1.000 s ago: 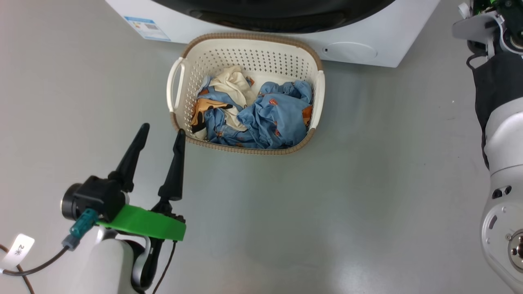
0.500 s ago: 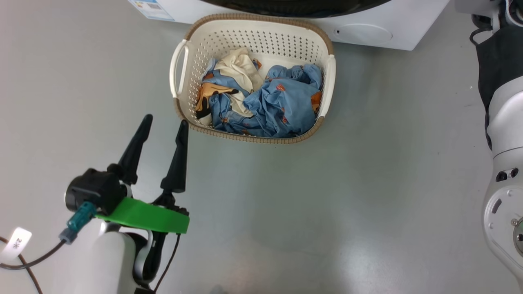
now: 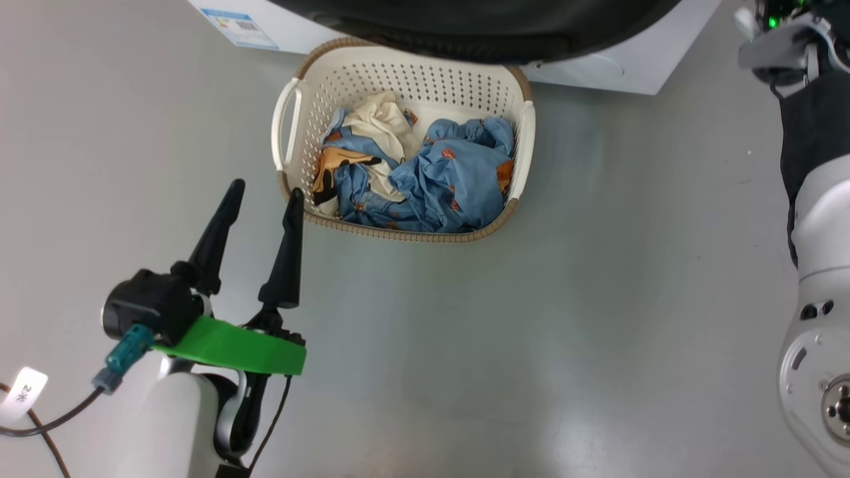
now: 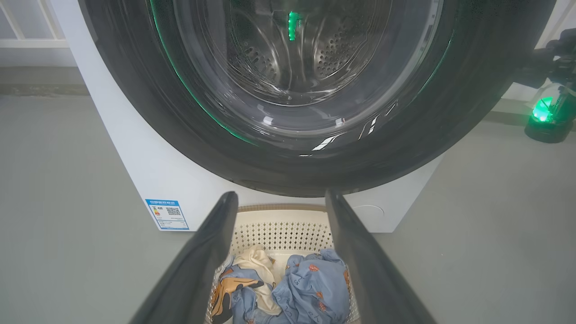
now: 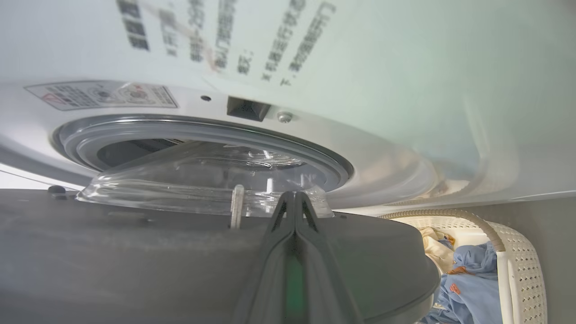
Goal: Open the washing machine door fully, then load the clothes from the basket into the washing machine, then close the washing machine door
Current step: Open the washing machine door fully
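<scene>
The one washing machine door (image 4: 288, 90), round with a wide glossy black rim and a clear domed glass centre, stands ajar. In my right wrist view its dark inner face (image 5: 135, 252) sits off the grey rubber gasket (image 5: 202, 130), with the dome partly out of the opening. My right fingers (image 5: 293, 200), two of them, are pressed together with nothing between them. Their joined tip lies at the door's inner face just beside the dome, but I cannot tell if it touches.

In the head view the door's rim runs along 12 o'clock, overhanging the far edge of the one cream perforated plastic basket (image 3: 398, 79) with a brown woven-look rim and two white side handles. It stands on the grey floor (image 3: 531, 332) just in front of the big white front-loading washing machine (image 3: 597, 63).

Inside the basket lie the clothes (image 3: 438, 179) in one heap: light blue cloth with small orange prints, one cream piece and one orange-brown piece. How many garments that makes I cannot tell.

One blue label sticker (image 3: 240, 28) shows at 11 o'clock. My left fingers (image 3: 292, 206), two, are spread wide and empty at 9 o'clock, the inner tip just beside the basket's near corner.
</scene>
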Robot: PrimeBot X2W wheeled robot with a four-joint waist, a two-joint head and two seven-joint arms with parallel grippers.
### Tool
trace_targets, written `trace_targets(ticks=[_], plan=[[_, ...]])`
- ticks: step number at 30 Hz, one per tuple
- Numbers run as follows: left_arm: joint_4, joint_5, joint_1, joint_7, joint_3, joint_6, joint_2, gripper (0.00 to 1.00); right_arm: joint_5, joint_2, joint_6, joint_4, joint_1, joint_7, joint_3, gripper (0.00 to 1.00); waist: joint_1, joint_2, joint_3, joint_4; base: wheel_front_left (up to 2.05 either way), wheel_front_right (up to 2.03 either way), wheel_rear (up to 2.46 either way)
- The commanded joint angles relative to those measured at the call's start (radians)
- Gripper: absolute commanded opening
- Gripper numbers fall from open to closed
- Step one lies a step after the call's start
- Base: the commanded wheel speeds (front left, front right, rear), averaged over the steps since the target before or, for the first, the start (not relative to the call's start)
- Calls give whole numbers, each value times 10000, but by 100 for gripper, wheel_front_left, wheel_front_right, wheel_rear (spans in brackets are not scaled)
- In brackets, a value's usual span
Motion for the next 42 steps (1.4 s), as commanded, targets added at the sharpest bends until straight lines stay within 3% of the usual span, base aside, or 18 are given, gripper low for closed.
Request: trace_targets(ticks=[1,22,30,42], plan=[[-299,90,-34,-65,373,-25,268,100,162,509,65,-438,247,520,241,0,0,-1,-119,-51,0,0,0],[-369,253,330,-65,517,-25,268,100,2259,593,65,-2742,3046,5283,1255,0,0,-1,-871,-282,0,0,0],[-366,253,367,-65,454,-25,268,100,3224,594,65,-3326,3926,5197,2443,0,0,-1,-1075,-186,0,0,0],[-370,287,506,-65,461,-25,268,100,5130,595,65,-3901,5154,4321,5345,0,0,-1,-1386,-38,0,0,0]])
